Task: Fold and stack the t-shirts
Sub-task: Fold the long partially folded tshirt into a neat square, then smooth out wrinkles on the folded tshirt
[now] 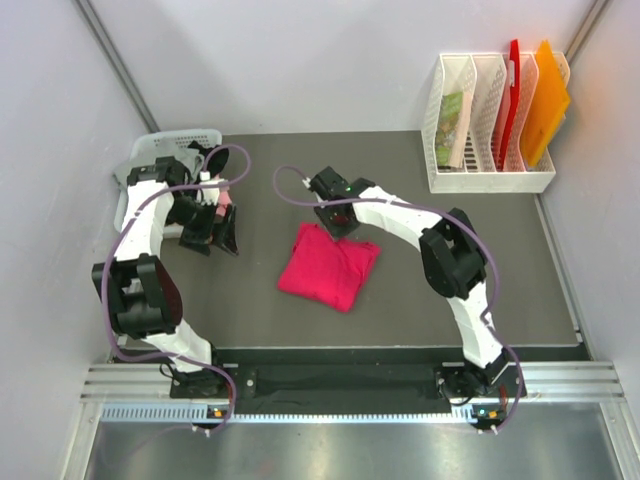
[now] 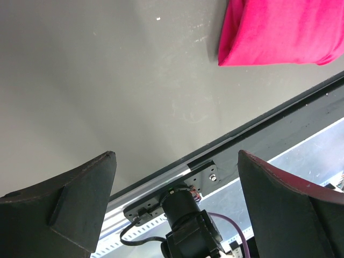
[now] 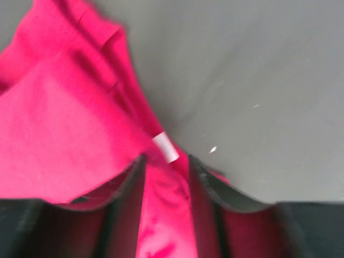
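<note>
A crimson-red t-shirt (image 1: pixel 328 265) lies folded into a small square in the middle of the grey table. My right gripper (image 1: pixel 338 222) is at the shirt's far edge. In the right wrist view the right gripper (image 3: pixel 165 161) has its jaws close together with a fold of the red cloth (image 3: pixel 64 123) between them, next to a white tag (image 3: pixel 165 147). My left gripper (image 1: pixel 215 235) hangs to the left of the shirt, open and empty. In the left wrist view the left gripper (image 2: pixel 176 156) is spread wide and the shirt (image 2: pixel 279 32) shows at the top right. Grey, pink and black cloth shows at the basket at the back left.
A white mesh basket (image 1: pixel 170 145) stands at the back left, behind the left arm. A white file rack (image 1: pixel 490 180) with a red folder (image 1: pixel 512 90) and an orange folder (image 1: pixel 545 100) stands at the back right. The table's near edge rail (image 2: pixel 161 188) shows below the left gripper.
</note>
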